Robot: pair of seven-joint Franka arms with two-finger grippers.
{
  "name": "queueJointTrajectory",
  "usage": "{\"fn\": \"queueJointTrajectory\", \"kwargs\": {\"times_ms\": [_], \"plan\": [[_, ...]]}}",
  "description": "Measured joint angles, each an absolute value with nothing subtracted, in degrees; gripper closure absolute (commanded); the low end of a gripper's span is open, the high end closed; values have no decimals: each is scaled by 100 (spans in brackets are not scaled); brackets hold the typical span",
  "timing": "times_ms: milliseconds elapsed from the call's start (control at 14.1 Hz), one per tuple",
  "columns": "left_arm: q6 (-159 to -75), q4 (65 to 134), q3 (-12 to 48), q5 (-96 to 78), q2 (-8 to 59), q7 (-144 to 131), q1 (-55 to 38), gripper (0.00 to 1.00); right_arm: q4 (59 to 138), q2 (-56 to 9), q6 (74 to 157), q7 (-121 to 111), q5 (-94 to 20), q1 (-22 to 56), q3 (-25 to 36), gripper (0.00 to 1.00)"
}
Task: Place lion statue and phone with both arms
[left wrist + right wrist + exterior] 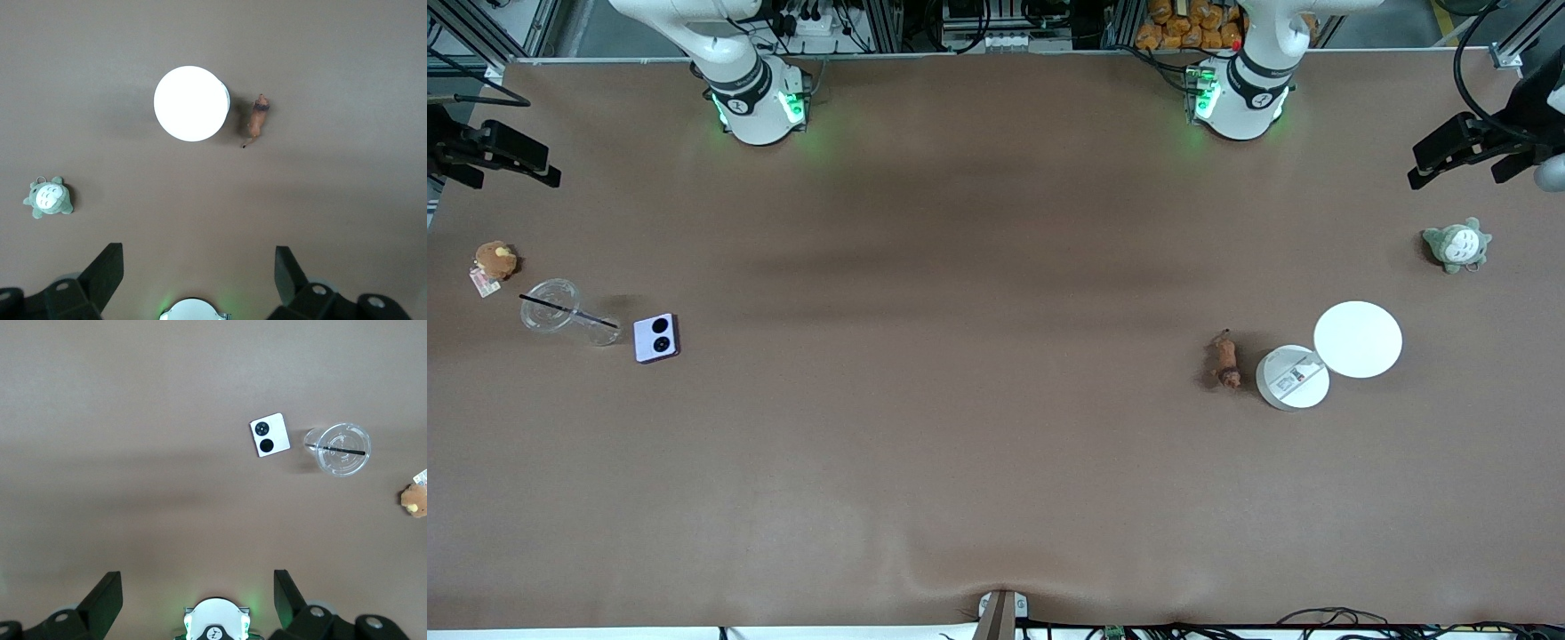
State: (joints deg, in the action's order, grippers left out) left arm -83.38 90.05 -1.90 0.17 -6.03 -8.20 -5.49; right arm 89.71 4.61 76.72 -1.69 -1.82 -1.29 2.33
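Note:
The lion statue (1224,359), a small reddish-brown figurine, lies on the table toward the left arm's end, beside a white disc; it also shows in the left wrist view (257,120). The pale lavender phone (656,338) lies flat toward the right arm's end, its two black camera circles facing up (269,435). My left gripper (198,270) hangs open and empty high over the table above its own base. In the same way, my right gripper (197,595) is open and empty over its base. Both grippers show in the front view.
Two white discs (1358,339) (1292,377) lie beside the lion, and a grey-green plush (1456,245) sits farther from the front camera. A clear cup with a black straw (551,307) and an orange-brown plush (495,260) lie beside the phone. My black grippers (1463,142) overhang both table ends.

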Motion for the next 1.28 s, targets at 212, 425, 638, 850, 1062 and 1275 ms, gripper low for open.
{"fn": "queueJointTrajectory", "kwargs": {"times_ms": [212, 425, 638, 850, 1062, 1275], "plan": [[-8288, 9006, -182, 17, -603, -820, -550, 0, 8920, 467, 7672, -137, -181, -129, 233, 0], [-8096, 9006, -125, 17, -603, -956, -568, 0, 8903, 468, 7683, -135, -181, -129, 234, 0], [-8083, 8996, -95, 17, -603, -1018, -573, 0, 8903, 468, 7686, -134, -181, -129, 234, 0], [-8083, 8876, -107, 17, -601, -1019, -555, 0, 8903, 467, 7687, -134, -181, -129, 234, 0], [-8080, 8844, -107, 17, -594, -1019, -551, 0, 8903, 467, 7694, -134, -181, -129, 233, 0], [-7991, 8772, -107, 17, -593, -1019, -550, 0, 8903, 467, 7729, -134, -181, -129, 233, 0]]}}
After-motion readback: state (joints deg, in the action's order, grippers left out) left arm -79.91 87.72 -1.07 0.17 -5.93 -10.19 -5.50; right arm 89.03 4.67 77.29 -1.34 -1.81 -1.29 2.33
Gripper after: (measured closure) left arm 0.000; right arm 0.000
